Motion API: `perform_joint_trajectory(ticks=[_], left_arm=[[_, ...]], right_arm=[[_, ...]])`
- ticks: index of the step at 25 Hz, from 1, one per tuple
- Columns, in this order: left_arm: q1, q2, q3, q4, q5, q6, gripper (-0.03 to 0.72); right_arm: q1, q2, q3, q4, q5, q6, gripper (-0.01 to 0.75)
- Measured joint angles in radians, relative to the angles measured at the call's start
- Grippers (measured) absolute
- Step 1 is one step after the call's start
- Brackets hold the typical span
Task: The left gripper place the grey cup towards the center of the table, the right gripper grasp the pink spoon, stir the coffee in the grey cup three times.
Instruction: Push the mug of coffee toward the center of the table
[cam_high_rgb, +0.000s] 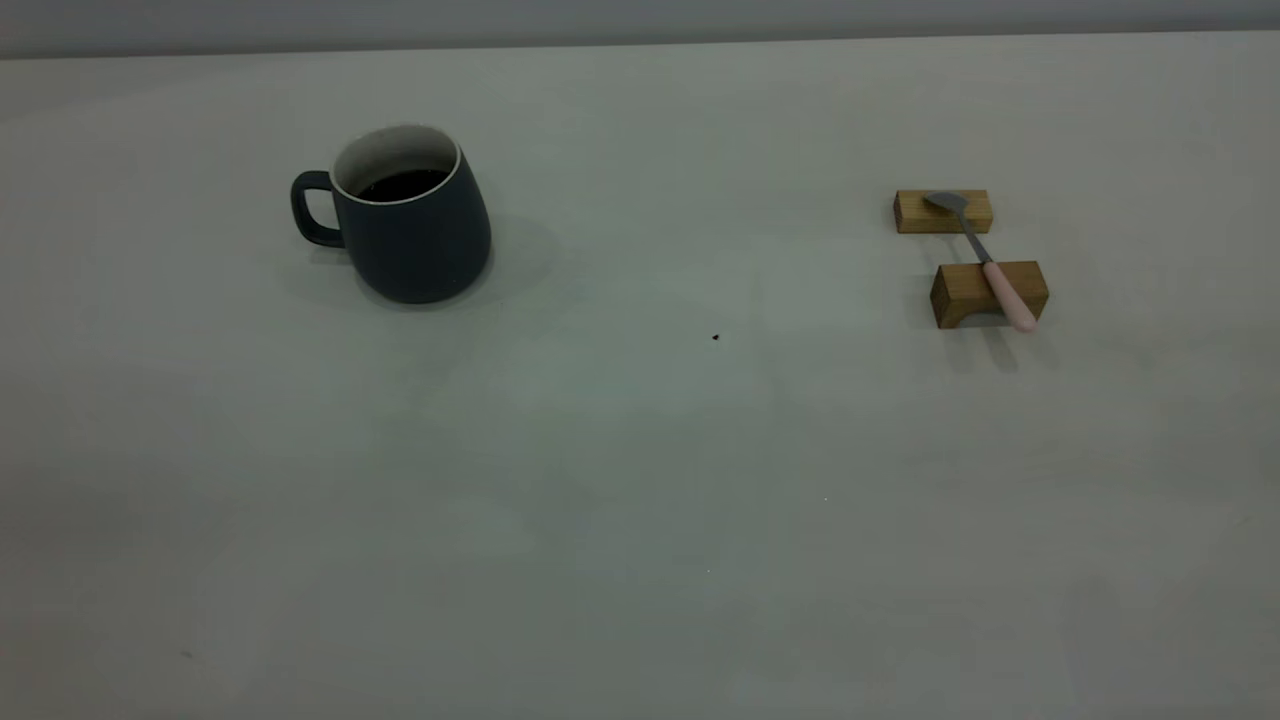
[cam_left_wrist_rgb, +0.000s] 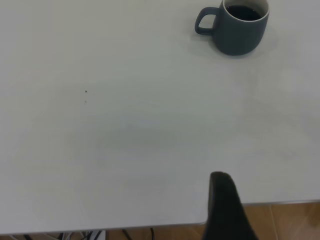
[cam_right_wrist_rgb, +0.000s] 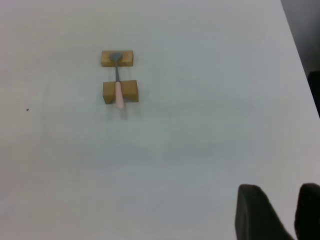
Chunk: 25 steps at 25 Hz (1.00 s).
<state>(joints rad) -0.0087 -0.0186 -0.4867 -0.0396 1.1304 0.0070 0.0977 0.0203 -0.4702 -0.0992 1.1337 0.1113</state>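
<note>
Bare table (cam_high_rgb: 640, 520), pale grey-white, fills the near foreground of the exterior view, with a tiny dark speck (cam_high_rgb: 715, 337) near its centre.

Grey cup (cam_high_rgb: 410, 215): upright at about 10 o'clock from the speck, well apart from it; loop handle at 9 o'clock on its body; white inside.

Coffee (cam_high_rgb: 403, 184): dark liquid, surface below the rim.

Pink spoon (cam_high_rgb: 985, 262): at about 2 o'clock from the speck, well apart from the cup. Bowl rests on the far wooden block (cam_high_rgb: 943, 211); pink handle lies across the near wooden block (cam_high_rgb: 988, 292), tip overhanging.

Left gripper (cam_left_wrist_rgb: 227, 210): seen only in the left wrist view; one dark finger shows, over the table's edge, so whether it is parted or closed cannot be told.

Right gripper (cam_right_wrist_rgb: 280, 212): seen only in the right wrist view, far from the spoon, fingers parted, holding nothing.
</note>
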Motion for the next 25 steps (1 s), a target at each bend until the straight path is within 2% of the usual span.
perform_joint_trajectory(ticks=[25], left_arm=[[0.000,0.000,0.000,-0.012,0.000,-0.007,0.519]], right_arm=[[0.000,0.000,0.000,0.000,0.000,0.000,0.238]])
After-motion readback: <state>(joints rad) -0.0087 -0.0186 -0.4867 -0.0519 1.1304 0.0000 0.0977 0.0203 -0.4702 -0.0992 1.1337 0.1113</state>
